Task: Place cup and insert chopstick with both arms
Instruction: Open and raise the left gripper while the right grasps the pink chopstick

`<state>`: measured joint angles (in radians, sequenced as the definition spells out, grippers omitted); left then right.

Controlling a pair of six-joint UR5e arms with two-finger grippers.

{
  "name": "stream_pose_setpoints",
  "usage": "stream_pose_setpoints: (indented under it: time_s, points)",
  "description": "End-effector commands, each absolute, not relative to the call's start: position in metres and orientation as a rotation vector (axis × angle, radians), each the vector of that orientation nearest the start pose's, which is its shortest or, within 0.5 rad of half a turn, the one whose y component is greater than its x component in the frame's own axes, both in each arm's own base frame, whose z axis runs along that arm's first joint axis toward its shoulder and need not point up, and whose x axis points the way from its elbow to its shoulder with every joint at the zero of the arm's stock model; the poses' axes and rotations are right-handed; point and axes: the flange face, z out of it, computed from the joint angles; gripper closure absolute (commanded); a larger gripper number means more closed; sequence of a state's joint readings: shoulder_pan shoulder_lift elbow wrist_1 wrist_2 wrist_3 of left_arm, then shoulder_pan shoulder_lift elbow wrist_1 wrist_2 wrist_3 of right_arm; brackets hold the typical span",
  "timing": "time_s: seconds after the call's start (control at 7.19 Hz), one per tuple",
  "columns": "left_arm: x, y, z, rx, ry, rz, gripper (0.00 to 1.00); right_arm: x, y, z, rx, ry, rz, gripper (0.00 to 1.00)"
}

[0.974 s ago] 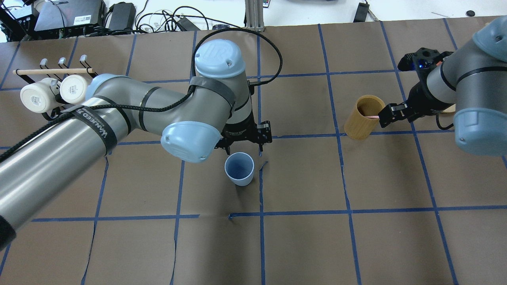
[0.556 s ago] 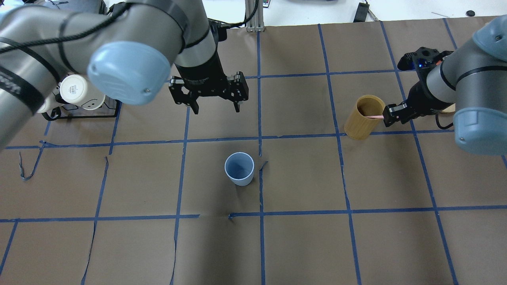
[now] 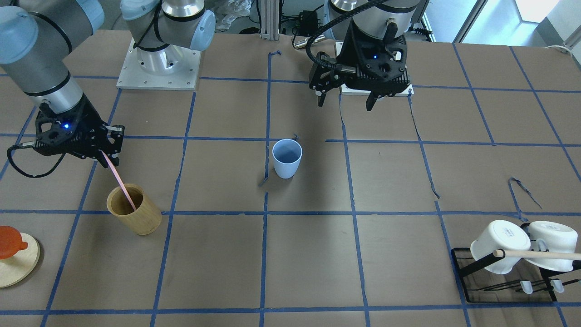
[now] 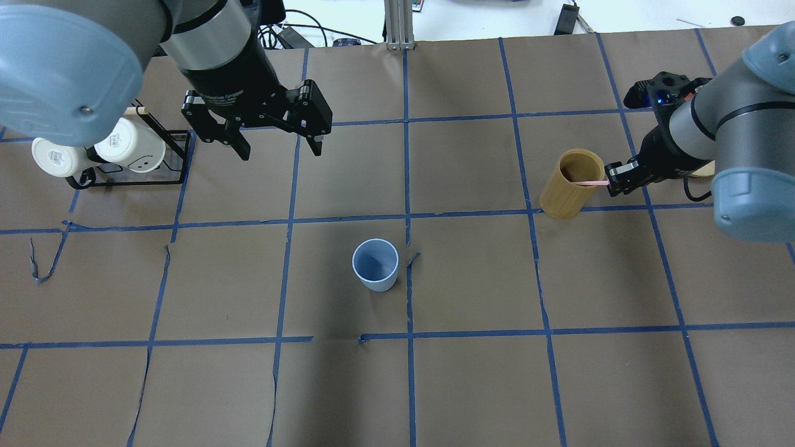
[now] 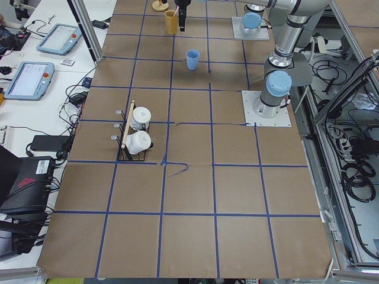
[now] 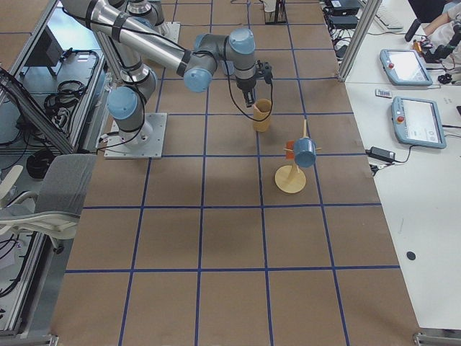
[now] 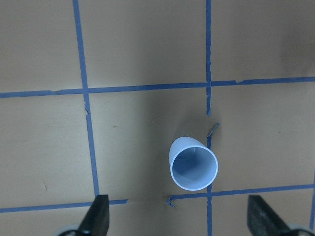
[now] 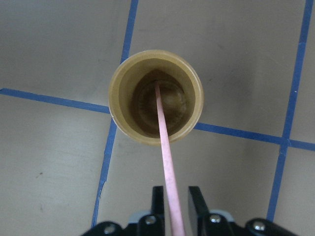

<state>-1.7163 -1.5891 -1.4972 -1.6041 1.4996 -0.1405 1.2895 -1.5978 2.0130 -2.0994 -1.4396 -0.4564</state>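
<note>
The light blue cup [image 4: 375, 265] stands upright and alone near the table's middle; it also shows in the front view [image 3: 287, 158] and the left wrist view [image 7: 193, 163]. My left gripper [image 4: 281, 151] is open and empty, raised well behind and to the left of the cup. My right gripper [image 4: 612, 177] is closing on the upper end of the pink chopstick [image 8: 165, 142]. The stick's lower end rests inside the tan bamboo cylinder [image 4: 570, 192], slanting up to the gripper [image 3: 109, 156].
A black rack with two white mugs [image 4: 99, 149] and a wooden rod [image 3: 540, 255] stands at the far left. A round wooden base with an orange piece [image 3: 11, 254] sits beyond the bamboo cylinder, at the table's right end.
My left arm has risen and drawn back to the far left, away from the cup, with its gripper open. My right gripper's fingers have closed in on the pink stick.
</note>
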Motion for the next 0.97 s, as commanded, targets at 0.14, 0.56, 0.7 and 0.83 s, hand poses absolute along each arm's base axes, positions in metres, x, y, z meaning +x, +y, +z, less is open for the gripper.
stream_pose_setpoints:
  time_s: [0.14,0.56,0.7,0.83]
  points:
    - [-0.179,-0.482,0.518,-0.027,3.216,-0.076,0.00,0.015,-0.481,0.343,-0.273,3.026,-0.240,0.77]
    - [-0.169,-0.482,0.521,-0.009,3.216,-0.089,0.00,0.015,-0.481,0.345,-0.276,3.026,-0.242,0.97]
    - [-0.168,-0.482,0.522,-0.011,3.216,-0.091,0.00,0.014,-0.486,0.356,-0.287,3.032,-0.263,1.00]
    - [-0.168,-0.480,0.524,-0.011,3.214,-0.096,0.00,0.014,-0.490,0.366,-0.288,3.030,-0.248,1.00]
